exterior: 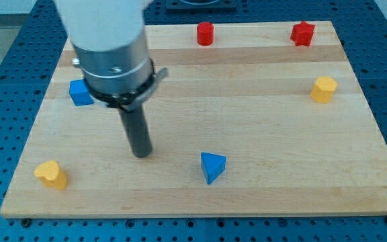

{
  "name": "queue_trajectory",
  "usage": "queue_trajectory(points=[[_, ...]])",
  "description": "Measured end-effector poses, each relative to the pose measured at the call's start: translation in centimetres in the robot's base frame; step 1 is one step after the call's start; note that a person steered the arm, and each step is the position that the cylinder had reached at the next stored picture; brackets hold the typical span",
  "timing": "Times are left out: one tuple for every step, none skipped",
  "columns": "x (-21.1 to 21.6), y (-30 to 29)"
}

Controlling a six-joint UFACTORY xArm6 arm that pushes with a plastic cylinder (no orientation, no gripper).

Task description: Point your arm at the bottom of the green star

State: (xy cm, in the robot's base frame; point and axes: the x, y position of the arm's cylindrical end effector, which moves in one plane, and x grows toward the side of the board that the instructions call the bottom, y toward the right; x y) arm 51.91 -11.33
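Note:
No green star shows in the camera view; the arm's wide body (109, 47) covers part of the board at the upper left. My tip (140, 154) rests on the wooden board (261, 121) at the view's lower left of centre. It is to the left of a blue triangle block (212, 166) and to the lower right of a blue cube (80, 92). It touches no block.
A yellow block (51, 174) lies near the board's bottom left corner. A red cylinder (205, 33) and a red star (302, 33) sit along the top edge. A yellow hexagon block (324, 89) is at the right edge.

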Motion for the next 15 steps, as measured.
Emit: queue_trajectory(points=[[-1.5, -2.0], [-2.4, -3.0], [-3.9, -2.8], [-7.7, -2.5], [-11.5, -2.4], [-14.3, -2.4], [-15.9, -3.7], [-16.7, -6.4], [-17.3, -10.0], [-18.2, -13.9], [-20.0, -15.3], [-22.4, -15.3], [-23.5, -15.0], [-23.5, -13.5], [-24.0, -11.7]])
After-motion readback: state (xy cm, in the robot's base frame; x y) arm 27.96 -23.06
